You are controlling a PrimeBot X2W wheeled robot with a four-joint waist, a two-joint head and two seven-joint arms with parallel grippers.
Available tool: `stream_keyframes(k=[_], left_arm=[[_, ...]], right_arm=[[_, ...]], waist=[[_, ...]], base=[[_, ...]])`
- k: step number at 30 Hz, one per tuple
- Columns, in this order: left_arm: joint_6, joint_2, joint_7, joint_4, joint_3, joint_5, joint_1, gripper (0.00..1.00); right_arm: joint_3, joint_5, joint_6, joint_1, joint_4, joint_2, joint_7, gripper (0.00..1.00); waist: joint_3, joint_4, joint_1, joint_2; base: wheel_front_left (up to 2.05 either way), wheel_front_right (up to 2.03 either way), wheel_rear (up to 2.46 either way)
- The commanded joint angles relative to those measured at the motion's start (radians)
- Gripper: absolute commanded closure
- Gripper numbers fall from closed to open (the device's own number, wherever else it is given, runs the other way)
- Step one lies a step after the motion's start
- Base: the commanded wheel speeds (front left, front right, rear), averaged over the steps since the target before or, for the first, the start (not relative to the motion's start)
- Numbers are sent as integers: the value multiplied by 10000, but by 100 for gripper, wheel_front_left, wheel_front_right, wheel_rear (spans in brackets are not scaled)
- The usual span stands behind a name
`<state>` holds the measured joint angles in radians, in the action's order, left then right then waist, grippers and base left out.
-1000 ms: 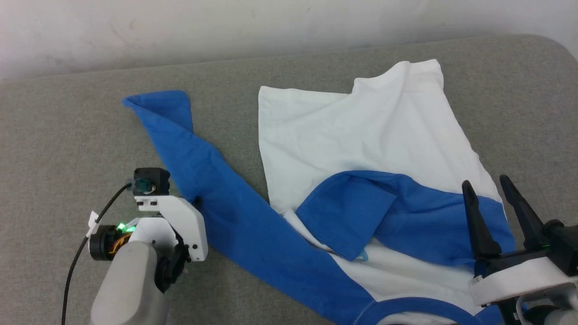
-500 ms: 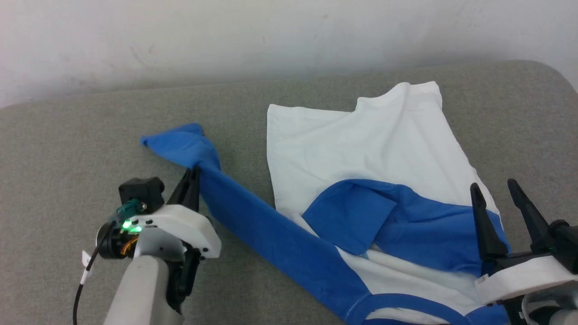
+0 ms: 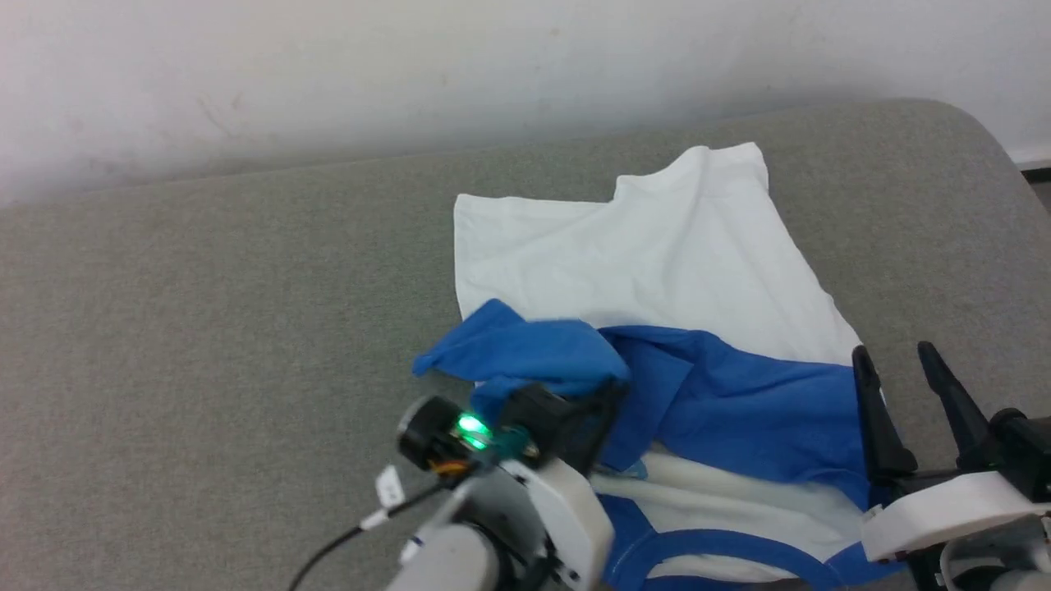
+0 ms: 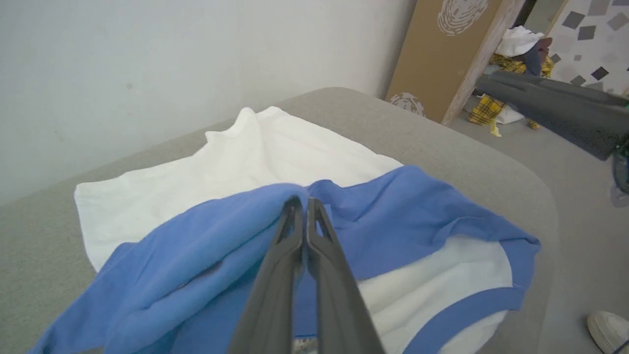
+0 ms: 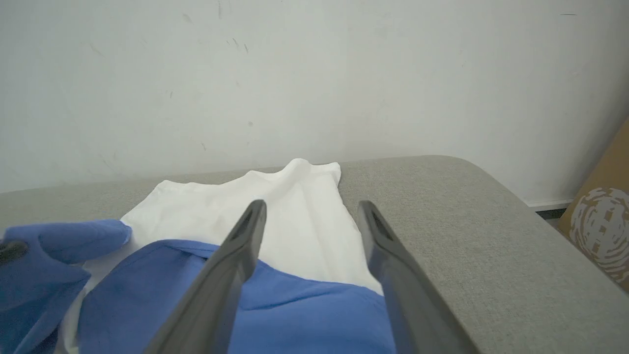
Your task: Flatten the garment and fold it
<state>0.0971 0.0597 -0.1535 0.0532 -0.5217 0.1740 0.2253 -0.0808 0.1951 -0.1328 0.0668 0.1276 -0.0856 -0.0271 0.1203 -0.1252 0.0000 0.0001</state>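
Observation:
The garment (image 3: 657, 246) lies on the grey padded table (image 3: 205, 328), its white body spread toward the wall and its blue neck band (image 3: 706, 546) near me. My left gripper (image 4: 300, 200) is shut on the long blue sleeve (image 3: 525, 353) and holds it bunched and raised over the garment's near left part; in the head view its fingertips show against the cloth. The other blue sleeve (image 3: 755, 410) lies folded across the white body. At the garment's near right corner my right gripper (image 3: 903, 373) stands open above that sleeve (image 5: 295, 314), with nothing between its fingers.
A pale wall (image 3: 493, 66) runs along the table's far edge. The table's rounded right corner (image 3: 977, 139) is close to the garment. Beyond it stand a cardboard panel (image 4: 442, 49) and a pile of clothes (image 4: 516, 46); a white shoe (image 4: 609, 332) is on the floor.
My left gripper shut on the long blue sleeve and carried it right, from flat on the table to up over the garment. The right gripper stayed put; the head camera shifted.

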Motion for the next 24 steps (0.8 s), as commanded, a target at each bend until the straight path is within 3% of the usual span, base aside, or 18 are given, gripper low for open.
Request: stream_keyframes(k=[1, 5, 6, 7, 8, 15, 20, 24], left_arm=[[64, -45, -49, 109, -250, -8, -36, 100], [96, -80, -641, 1264, -1196, 299, -112, 100], [96, -84, -786, 1615, -1328, 388, -129, 80], [90, -86, -888, 1937, -1440, 421, -116, 51], [39, -87, -898, 2193, -1474, 486, -104, 0], [-235, -91, -31, 2417, -1350, 794, -28, 0], [-331, 5, 170, 1135, -1039, 1198, -309, 0], [-831, 528, -276, 46, -402, 1272, -383, 0]], right_arm=[[41, 81, 21, -27, -68, 68, -13, 0], [131, 103, 21, -119, -234, 109, -51, 0], [152, 107, 21, -144, -266, 120, -54, 0], [173, 112, 21, -161, -300, 128, -55, 0], [187, 117, 21, -173, -329, 134, -61, 0], [74, 96, 21, -26, -540, 148, -25, 0], [56, 85, 21, 95, -575, 138, 92, 0], [110, 83, 21, 133, -504, 122, 197, 0]], waist=[[107, -138, 0, -1], [230, -296, 0, -1], [255, -323, 0, -1], [275, -343, 0, -1], [291, -351, 0, -1], [-9, -80, 0, -1], [-494, 270, 0, -1], [-707, 395, 0, -1]], base=[[0, 0, 0], [0, 0, 0], [0, 0, 0], [0, 0, 0], [0, 0, 0], [0, 0, 0], [0, 0, 0], [0, 0, 0]])
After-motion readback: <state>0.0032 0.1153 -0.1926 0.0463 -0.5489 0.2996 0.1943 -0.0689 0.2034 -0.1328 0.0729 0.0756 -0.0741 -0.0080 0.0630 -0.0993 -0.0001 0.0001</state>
